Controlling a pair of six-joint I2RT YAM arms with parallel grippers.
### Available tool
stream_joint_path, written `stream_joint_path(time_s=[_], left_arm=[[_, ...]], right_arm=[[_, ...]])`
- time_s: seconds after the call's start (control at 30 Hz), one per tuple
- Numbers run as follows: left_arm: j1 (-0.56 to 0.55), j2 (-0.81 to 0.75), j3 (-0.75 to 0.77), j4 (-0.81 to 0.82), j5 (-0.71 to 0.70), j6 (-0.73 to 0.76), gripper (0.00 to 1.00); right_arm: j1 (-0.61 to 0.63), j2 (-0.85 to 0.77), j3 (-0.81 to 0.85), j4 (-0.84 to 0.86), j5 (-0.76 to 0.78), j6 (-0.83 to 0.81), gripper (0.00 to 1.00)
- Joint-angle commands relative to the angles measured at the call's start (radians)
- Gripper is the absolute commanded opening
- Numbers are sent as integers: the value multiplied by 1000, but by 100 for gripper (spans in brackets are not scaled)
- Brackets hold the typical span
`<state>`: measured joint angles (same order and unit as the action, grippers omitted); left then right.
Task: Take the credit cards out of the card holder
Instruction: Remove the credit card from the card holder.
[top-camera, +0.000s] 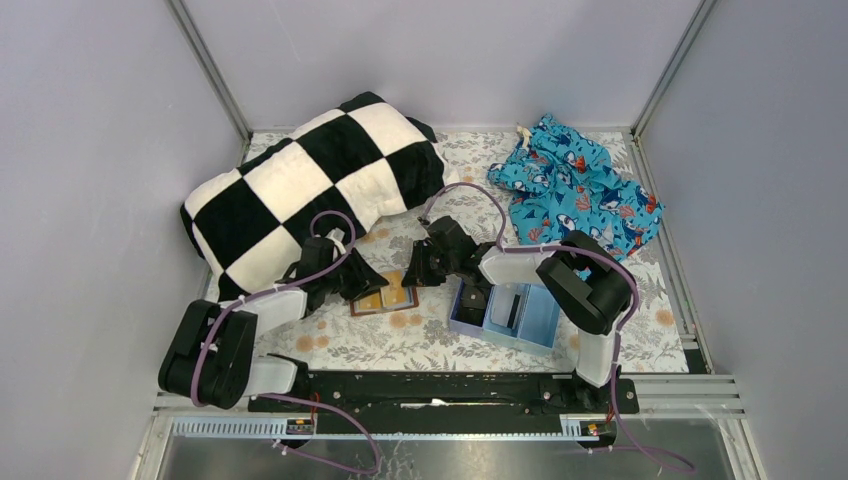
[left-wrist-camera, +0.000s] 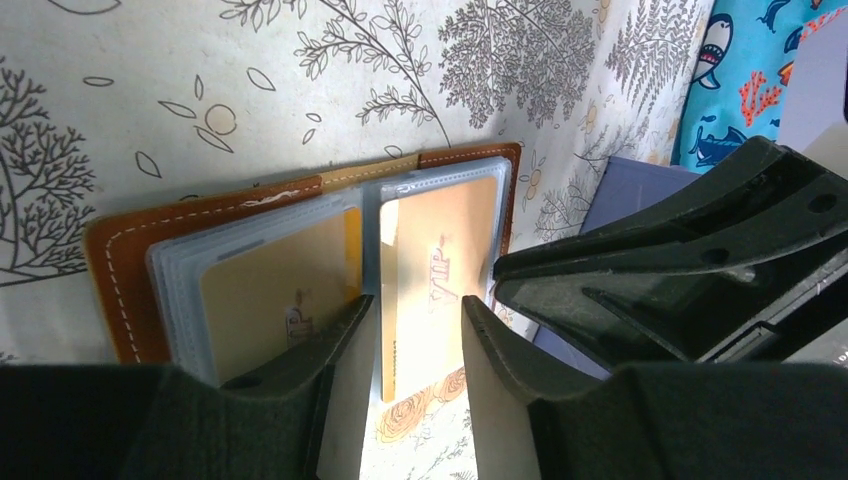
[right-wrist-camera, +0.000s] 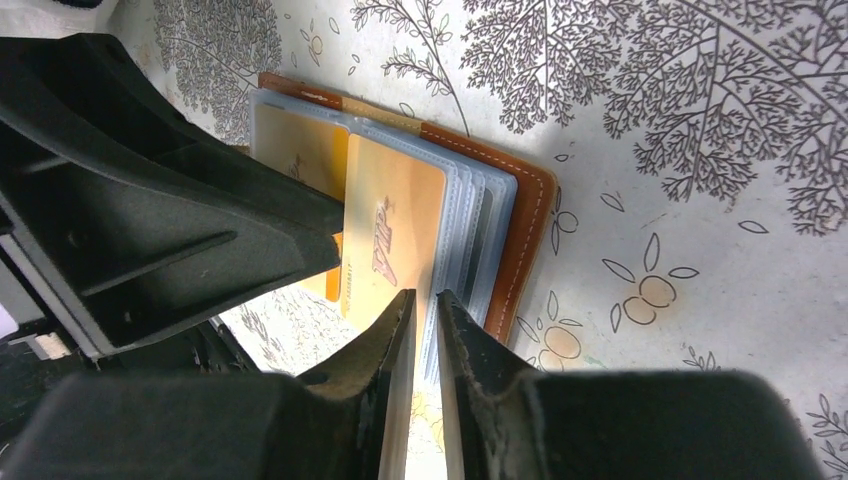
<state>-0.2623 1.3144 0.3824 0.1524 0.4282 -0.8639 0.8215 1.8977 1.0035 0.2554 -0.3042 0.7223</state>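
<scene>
The left fingers (left-wrist-camera: 335, 350) sit open around the gold card (left-wrist-camera: 430, 265) poking from the card holder (left-wrist-camera: 120, 270). I cannot tell if the right fingers (right-wrist-camera: 375, 345) grip anything. Next: squeeze, pull gently.

the brown card holder (right-wrist-camera: 520, 215) lies open on the floral table (right-wrist-camera: 700, 150), a gold credit card (right-wrist-camera: 390, 240) sticking out of its clear sleeves (right-wrist-camera: 470, 230). the right gripper (right-wrist-camera: 425, 305) has its fingers nearly together at the sleeves' edge; the left gripper (right-wrist-camera: 325, 232) covers the other half.
</scene>
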Motion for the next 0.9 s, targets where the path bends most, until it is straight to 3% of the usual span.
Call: stream_joint_path(time_s=[0.0,0.3,0.87], left_arm=[[15,-66,-11,-26,21,15,43],[20,-138,0,-71,42,15,46],[23,-91,-27,-34,35,11,42]], right_arm=[[-3,-65,-1,-6,36,-30,21],[-3,-81,34,-25,21,-47,22],[-2,-108,35,-66,13,-68,22]])
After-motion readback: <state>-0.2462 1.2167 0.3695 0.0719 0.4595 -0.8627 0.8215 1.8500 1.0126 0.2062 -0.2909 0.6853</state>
